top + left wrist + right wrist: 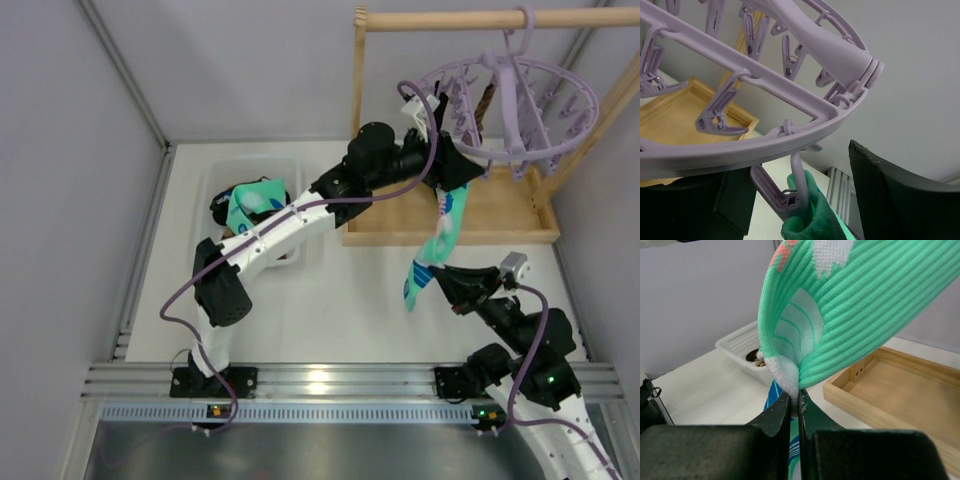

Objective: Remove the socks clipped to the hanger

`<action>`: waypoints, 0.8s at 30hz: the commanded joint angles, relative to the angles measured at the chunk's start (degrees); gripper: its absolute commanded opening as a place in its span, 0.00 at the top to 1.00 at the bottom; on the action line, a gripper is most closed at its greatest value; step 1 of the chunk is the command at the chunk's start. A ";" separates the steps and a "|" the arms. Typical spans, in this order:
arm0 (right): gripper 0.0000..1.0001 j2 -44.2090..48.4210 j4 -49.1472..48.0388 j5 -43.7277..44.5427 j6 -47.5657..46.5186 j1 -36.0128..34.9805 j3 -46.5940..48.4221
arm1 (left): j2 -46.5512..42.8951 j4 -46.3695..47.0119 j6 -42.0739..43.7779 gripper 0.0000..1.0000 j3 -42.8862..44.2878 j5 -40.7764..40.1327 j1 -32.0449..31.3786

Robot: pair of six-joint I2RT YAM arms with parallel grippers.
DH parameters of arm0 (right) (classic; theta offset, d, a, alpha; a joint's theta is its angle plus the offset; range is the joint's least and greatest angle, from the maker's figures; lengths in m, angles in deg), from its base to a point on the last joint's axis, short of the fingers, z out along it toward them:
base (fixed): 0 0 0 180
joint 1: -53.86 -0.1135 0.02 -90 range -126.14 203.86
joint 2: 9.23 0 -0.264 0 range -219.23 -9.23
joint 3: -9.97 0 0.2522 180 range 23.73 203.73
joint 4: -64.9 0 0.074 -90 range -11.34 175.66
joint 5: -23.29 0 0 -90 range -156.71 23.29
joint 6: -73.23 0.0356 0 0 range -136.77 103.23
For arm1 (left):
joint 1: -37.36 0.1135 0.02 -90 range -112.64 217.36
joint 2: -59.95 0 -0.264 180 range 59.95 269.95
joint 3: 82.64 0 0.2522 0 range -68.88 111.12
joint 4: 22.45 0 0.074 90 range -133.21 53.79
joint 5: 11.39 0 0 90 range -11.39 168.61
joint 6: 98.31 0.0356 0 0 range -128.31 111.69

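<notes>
The hanger (516,110) hangs from the rail (450,20) at the far right. One sock (441,238) hangs under it, and the basket (215,176) stands to the left.

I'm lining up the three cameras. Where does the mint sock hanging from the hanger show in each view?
Top external: the mint sock hangs right of centre, below the hanger.
Left wrist: bottom centre, its top in a lavender clip.
Right wrist: fills the upper middle, pinched by the right gripper.
Shared landmark: the wooden tray, in all three.
</notes>
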 commanded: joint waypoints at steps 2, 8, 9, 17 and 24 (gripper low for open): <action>1.00 7.28 0.05 -1.19 -0.81 0.18 2.03 | 0.72 4.12 0.07 0.29 2.99 -0.46 -0.25; 1.00 7.28 1.11 -1.90 -0.63 0.09 2.38 | 1.07 4.56 1.22 0.34 3.78 -1.25 -0.16; 1.00 7.28 1.89 -1.99 -0.54 0.09 2.64 | 1.07 4.65 1.57 0.34 3.78 -1.51 -0.16; 1.00 7.37 10.60 1.61 -0.02 0.09 7.56 | 0.98 4.56 0.96 0.02 3.96 -3.01 0.28; 1.00 7.37 14.38 6.09 -2.03 0.09 12.65 | 0.10 4.56 -1.24 0.02 2.56 -2.05 0.28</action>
